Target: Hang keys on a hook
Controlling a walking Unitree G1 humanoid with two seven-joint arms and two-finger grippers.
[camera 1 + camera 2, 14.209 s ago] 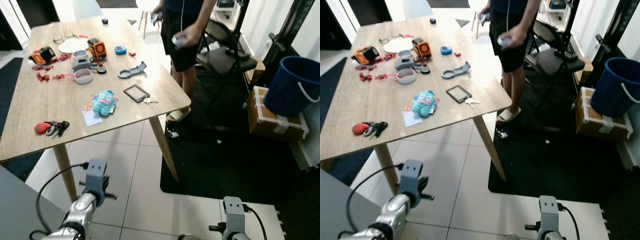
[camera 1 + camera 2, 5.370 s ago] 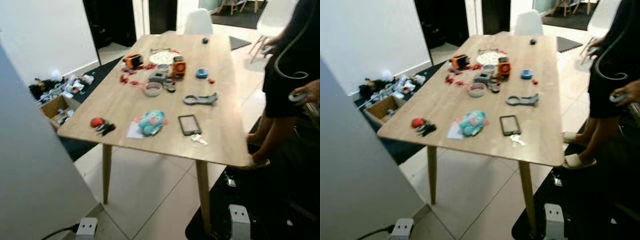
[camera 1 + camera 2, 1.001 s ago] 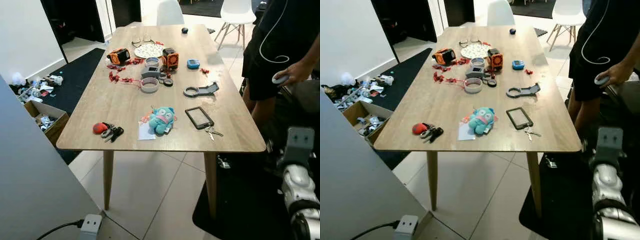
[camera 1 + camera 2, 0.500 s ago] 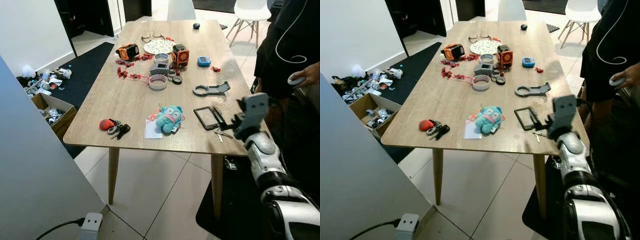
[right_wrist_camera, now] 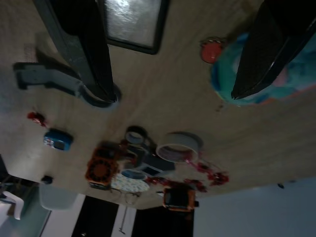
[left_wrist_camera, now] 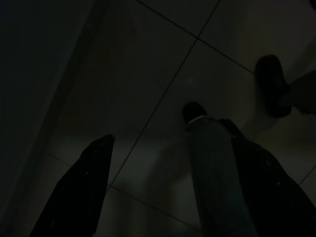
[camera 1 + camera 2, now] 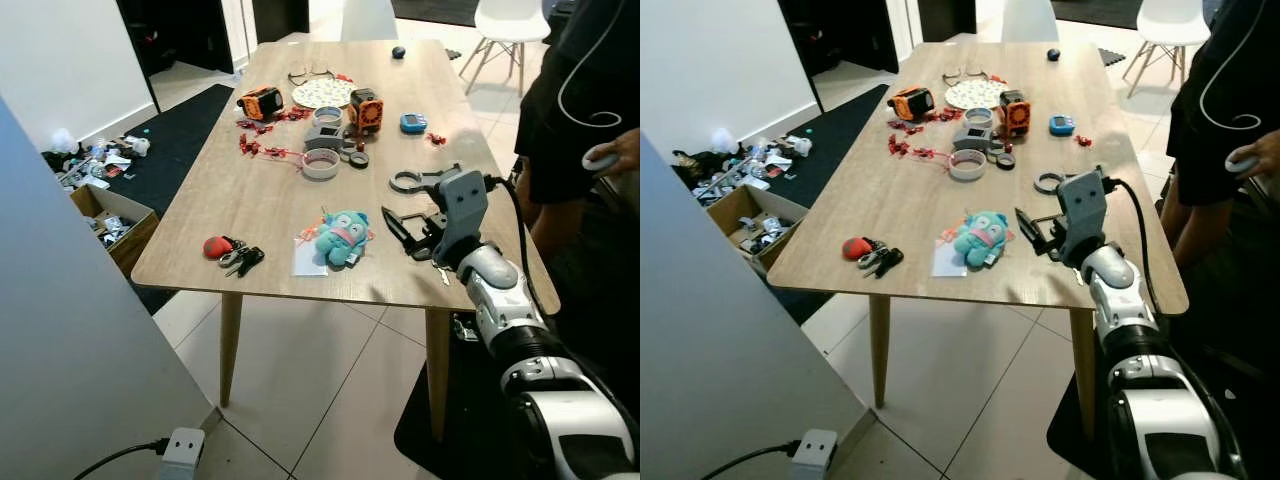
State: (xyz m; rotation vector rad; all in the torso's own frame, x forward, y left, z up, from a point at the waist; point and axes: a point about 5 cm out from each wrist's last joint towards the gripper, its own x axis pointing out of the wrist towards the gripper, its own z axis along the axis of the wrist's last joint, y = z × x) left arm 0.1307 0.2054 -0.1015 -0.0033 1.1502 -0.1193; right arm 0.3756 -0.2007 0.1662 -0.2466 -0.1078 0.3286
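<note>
keys (image 7: 441,270) sit at the table's (image 7: 250,200) near right edge, just under my right gripper (image 7: 400,226), fingers spread wide. reach step i'd say; next, drop down and pinch.

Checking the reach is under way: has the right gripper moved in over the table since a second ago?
Yes. The right gripper has come up and forward over the table's near right corner, jaws open, beside the blue plush toy.

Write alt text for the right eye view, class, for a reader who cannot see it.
The robot's right gripper hangs open over a cluttered wooden table, beside a teal plush toy. A red key fob with black keys lies near the table's front edge; a person stands alongside.
</note>
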